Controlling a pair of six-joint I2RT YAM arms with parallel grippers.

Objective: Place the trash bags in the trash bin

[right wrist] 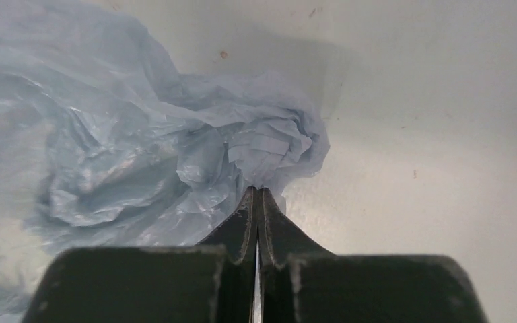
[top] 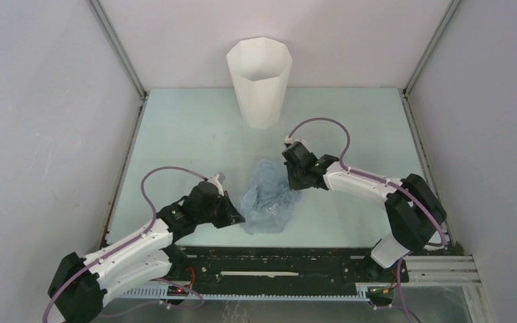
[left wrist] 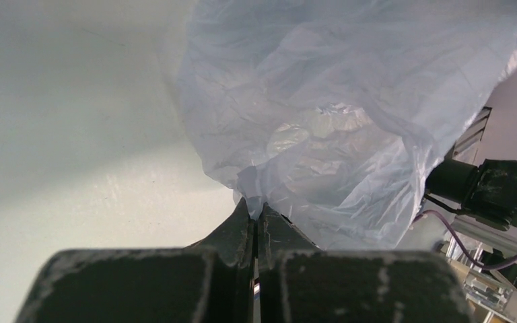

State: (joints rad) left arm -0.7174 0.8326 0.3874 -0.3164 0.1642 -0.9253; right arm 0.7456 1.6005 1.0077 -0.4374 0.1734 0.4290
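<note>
A crumpled pale-blue trash bag (top: 269, 196) lies on the table in front of the arms. My left gripper (top: 237, 217) is shut on the bag's near-left edge; in the left wrist view the film (left wrist: 323, 128) rises from between the pressed fingertips of that gripper (left wrist: 256, 205). My right gripper (top: 292, 176) is at the bag's far-right edge, and in the right wrist view this gripper (right wrist: 256, 190) is shut on a bunched fold of the bag (right wrist: 148, 155). The white faceted trash bin (top: 258, 81) stands upright at the back of the table, apart from the bag.
Grey walls close in the table on the left, right and back. A black rail (top: 276, 266) with cables runs along the near edge between the arm bases. The pale table surface (top: 195, 134) shows between the bag and the bin.
</note>
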